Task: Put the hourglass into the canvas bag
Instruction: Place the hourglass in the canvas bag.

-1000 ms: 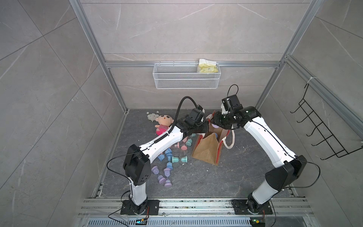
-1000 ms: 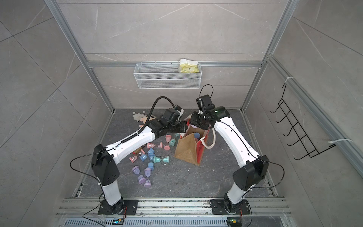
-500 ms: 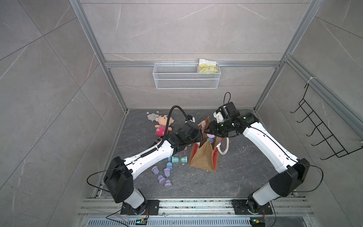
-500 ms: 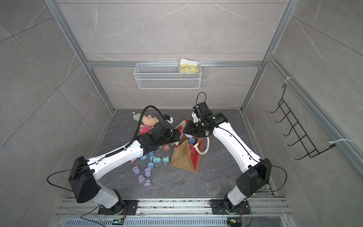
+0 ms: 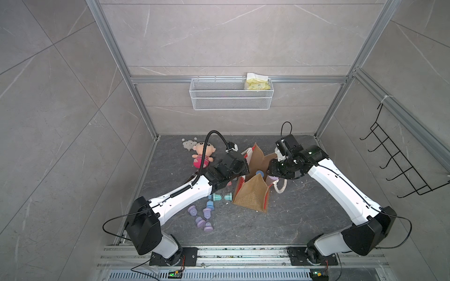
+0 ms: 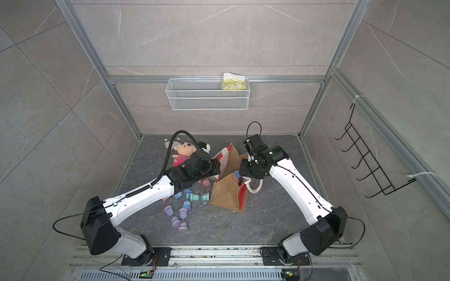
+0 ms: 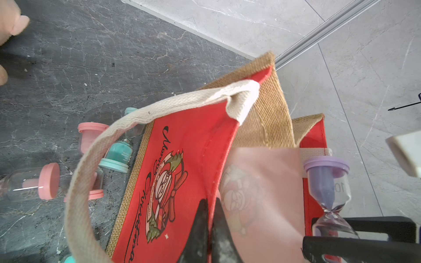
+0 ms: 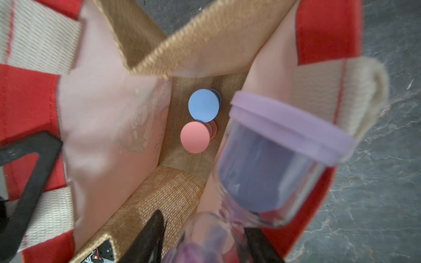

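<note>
Dark veined stone floor (image 5: 304, 219), grey tiled walls (image 5: 231, 36)

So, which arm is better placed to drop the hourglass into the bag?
Right. The right gripper holds the purple hourglass over the open canvas bag; the left gripper is shut on its rim.

Left arm (image 5: 185, 197): white shell, black joints, ribbed black hose (image 5: 214, 131) arching behind the left gripper (image 7: 210, 201).
Right arm (image 5: 341, 192): white shell, black joints, thin cable loop (image 5: 286, 122), green light (image 5: 310, 153) near the wrist.
Fingers (image 7: 200, 227): matte black, tapered.
</note>
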